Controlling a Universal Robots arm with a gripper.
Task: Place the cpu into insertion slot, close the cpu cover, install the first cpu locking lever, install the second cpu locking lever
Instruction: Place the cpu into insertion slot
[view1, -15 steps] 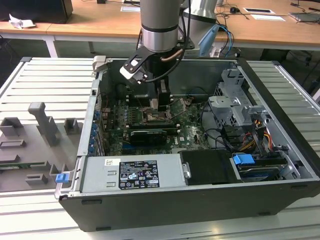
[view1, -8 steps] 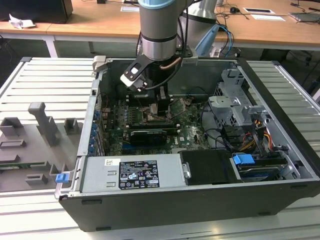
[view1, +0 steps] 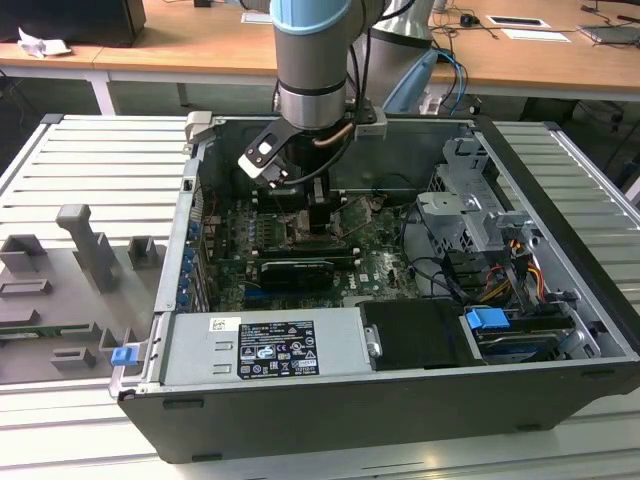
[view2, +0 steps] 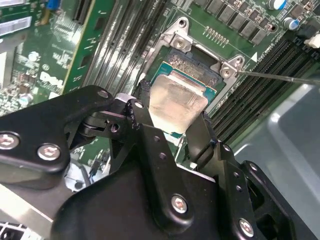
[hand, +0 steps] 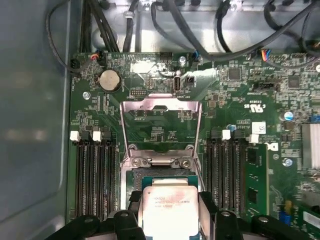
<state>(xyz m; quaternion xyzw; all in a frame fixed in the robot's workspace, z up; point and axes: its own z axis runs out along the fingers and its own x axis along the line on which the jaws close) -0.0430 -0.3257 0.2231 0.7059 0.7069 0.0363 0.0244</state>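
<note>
In both wrist views my gripper (view2: 172, 110) (hand: 170, 200) is shut on the cpu (view2: 177, 102) (hand: 169, 207), one black finger (view2: 143, 95) on each of two opposite edges. The silvery chip sits level over the insertion slot (view2: 192, 62) (hand: 150, 175), covering most of it; I cannot tell if it rests inside. The cpu cover (hand: 161, 99), a shiny metal frame, lies swung open away from the socket. A thin metal lever (view2: 280, 76) sticks out from one socket corner. In the exterior view the gripper (view1: 318, 225) reaches down into the open computer case (view1: 400, 400).
Long black memory slots (hand: 92, 175) (hand: 225, 170) flank the socket. Black cables (hand: 200, 20) run along the case wall. A power supply (view1: 265, 345) and a drive cage (view1: 470, 215) stand in the case. A grey fixture tray (view1: 70, 290) lies at the exterior view's left.
</note>
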